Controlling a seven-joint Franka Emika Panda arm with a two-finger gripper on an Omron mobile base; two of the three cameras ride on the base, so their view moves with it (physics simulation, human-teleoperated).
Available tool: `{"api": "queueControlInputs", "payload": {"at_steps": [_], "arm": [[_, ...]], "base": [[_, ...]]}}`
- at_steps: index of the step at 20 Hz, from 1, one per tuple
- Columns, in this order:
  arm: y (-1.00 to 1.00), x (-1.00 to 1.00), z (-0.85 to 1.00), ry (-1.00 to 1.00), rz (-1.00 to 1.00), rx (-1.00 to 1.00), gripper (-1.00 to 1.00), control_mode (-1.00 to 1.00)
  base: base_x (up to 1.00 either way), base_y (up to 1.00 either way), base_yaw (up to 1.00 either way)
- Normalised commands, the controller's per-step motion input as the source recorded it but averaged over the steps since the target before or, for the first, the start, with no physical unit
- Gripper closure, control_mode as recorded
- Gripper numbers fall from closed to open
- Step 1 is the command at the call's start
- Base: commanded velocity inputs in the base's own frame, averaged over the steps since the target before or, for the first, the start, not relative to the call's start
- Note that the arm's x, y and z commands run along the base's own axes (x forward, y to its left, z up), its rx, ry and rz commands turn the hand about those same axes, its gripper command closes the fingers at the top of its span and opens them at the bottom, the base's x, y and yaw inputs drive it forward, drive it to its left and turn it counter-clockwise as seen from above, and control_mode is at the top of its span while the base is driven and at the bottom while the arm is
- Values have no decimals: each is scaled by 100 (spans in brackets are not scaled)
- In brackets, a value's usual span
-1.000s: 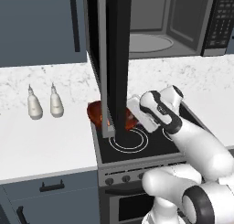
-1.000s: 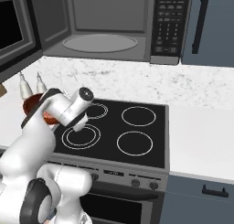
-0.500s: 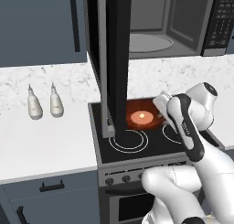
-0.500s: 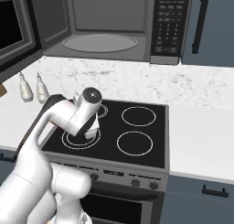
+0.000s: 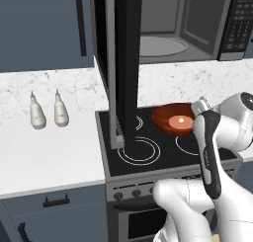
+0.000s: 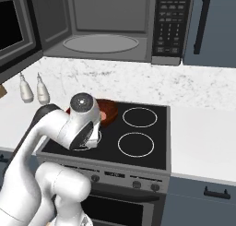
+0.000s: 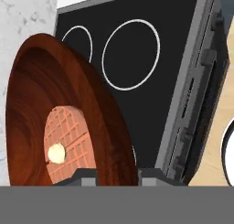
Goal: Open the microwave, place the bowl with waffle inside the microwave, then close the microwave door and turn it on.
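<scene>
Hand view had the bowl point(image 7: 68, 113) filling most of the left side, seen nearly edge-on, with the waffle point(image 7: 68, 143) sitting in the bottom of it and that pale dab in its middle. The gripper point(image 7: 118, 175) had its two dark tips either side of the bowl's rim, so it looked clamped on the rim, jaws only part way apart. Behind the bowl you could see the black stovetop point(image 7: 178, 49) with two of its white rings.

From the left base view the bowl point(image 5: 173, 118) was held over the stovetop point(image 5: 148, 157), above the rear burners, waffle point(image 5: 180, 121) face up inside. The arm point(image 5: 210, 152) came in from the lower right and covered the bowl's right edge. The microwave door point(image 5: 124, 63) was swung wide open, edge-on to the camera, hanging down in front of the stove's left side. The microwave point(image 5: 168, 23) cavity was open behind it, turntable point(image 5: 163, 46) showing. Two small bottles point(image 5: 47, 110) stood on the counter point(image 5: 49, 157) to the left.

Right base view: the bowl point(image 6: 109, 110) peeked out behind the wrist, over the back left ring, below the microwave point(image 6: 106, 22).
</scene>
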Motion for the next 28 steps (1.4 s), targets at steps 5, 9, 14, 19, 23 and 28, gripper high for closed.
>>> {"api": "queueControlInputs", "payload": {"at_steps": [5,9,14,19,23,28], "arm": [[-28,-40,68,12,-47,4,100,-100],[0,-67,80,4,-31,0,100,-100],[12,-67,70,-5,-15,0,100,-100],[15,-70,55,-27,-5,0,100,-100],[9,-45,59,-37,0,0,100,-100],[26,-2,58,-12,9,0,100,-100]], "base": [[0,0,0],[0,0,0],[0,0,0],[0,0,0],[0,0,0],[0,0,0]]}}
